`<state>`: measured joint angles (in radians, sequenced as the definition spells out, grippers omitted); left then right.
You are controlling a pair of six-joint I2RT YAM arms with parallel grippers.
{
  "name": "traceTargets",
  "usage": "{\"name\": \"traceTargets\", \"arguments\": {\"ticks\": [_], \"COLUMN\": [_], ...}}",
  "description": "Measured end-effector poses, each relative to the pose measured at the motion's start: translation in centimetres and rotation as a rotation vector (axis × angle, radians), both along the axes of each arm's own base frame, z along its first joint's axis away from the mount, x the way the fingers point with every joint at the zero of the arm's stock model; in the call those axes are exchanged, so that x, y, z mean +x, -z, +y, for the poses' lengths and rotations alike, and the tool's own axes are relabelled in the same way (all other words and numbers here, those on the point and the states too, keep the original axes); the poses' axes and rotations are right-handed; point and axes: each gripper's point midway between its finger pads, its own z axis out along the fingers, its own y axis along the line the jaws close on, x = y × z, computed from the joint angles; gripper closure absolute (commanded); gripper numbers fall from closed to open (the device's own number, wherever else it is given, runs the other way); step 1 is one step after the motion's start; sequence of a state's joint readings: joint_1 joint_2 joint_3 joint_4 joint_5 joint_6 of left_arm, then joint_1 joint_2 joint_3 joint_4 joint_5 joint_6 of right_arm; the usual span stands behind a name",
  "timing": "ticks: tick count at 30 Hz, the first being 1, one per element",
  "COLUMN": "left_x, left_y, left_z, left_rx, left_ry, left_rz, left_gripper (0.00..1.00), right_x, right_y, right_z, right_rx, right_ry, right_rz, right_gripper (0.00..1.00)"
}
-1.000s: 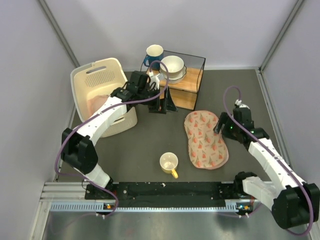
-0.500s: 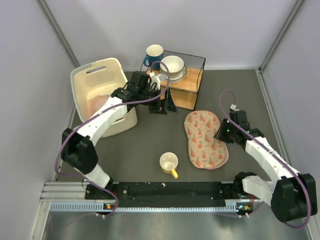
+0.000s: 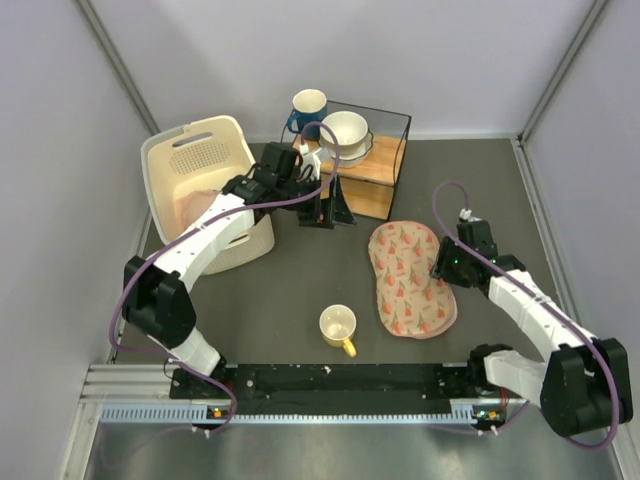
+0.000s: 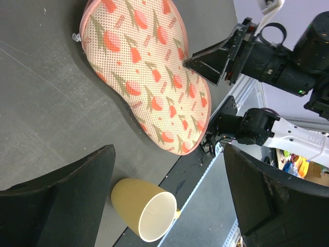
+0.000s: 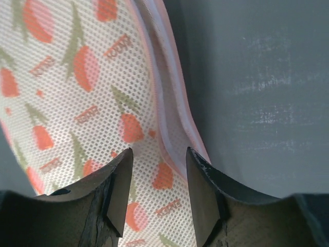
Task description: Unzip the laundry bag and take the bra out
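The laundry bag lies flat on the dark table, peanut-shaped, beige mesh with red-orange prints and pink trim, and looks zipped. A small white zip pull pokes out at one end. My right gripper is low over the bag's right edge, jaws partly open and straddling the pink trim without pinching it. My left gripper hangs wide open and empty beside the wooden box, well away from the bag. The bra is hidden.
A yellow mug stands left of the bag. At the back, a black-framed wooden box carries a white bowl, with a blue mug behind. A white basket on the left holds something pale pink.
My right gripper has come down and left onto the bag's right edge, and its jaws have narrowed. The left arm and the bag have not moved.
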<state>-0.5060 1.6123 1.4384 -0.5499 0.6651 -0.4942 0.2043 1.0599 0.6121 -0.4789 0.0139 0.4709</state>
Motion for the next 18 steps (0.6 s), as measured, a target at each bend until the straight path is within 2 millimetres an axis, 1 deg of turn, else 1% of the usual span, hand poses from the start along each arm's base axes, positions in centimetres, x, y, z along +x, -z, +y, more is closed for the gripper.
{"name": "traceTargets", "arguments": {"ticks": [1,3,4,5,6,10,12,16,18], "left_x": [0.0,0.0,0.0,0.0,0.0,0.0,0.0,0.0,0.0], "left_y": [0.0,0.0,0.0,0.0,0.0,0.0,0.0,0.0,0.1], "left_z": [0.0,0.0,0.0,0.0,0.0,0.0,0.0,0.0,0.0], "left_rx": [0.0,0.0,0.0,0.0,0.0,0.0,0.0,0.001,0.004], "left_ry": [0.0,0.0,0.0,0.0,0.0,0.0,0.0,0.001,0.004], "left_rz": [0.0,0.0,0.0,0.0,0.0,0.0,0.0,-0.001,-0.005], "left_gripper": [0.08,0.08,0.08,0.09,0.09,0.09,0.09,0.09,0.09], "right_x": [-0.1,-0.2,-0.2,-0.2,-0.1,0.4,0.5,0.9,1.2], "right_y": [0.5,1.2,1.3,1.4,1.3,0.6,-0.2,-3.0,-5.0], "right_z": [-0.1,-0.2,-0.2,-0.2,-0.1,0.1,0.1,0.0,0.0], "right_rx": [-0.011,-0.021,-0.022,-0.023,-0.019,-0.015,-0.011,-0.008,-0.007], "right_ry": [0.0,-0.004,-0.008,-0.011,-0.014,-0.021,-0.021,-0.021,-0.026], "right_rz": [0.019,0.046,0.052,0.051,0.048,0.019,-0.009,-0.081,-0.126], "right_gripper": [0.62,0.73,0.81,0.97,1.0,1.0,1.0,1.0,1.0]}}
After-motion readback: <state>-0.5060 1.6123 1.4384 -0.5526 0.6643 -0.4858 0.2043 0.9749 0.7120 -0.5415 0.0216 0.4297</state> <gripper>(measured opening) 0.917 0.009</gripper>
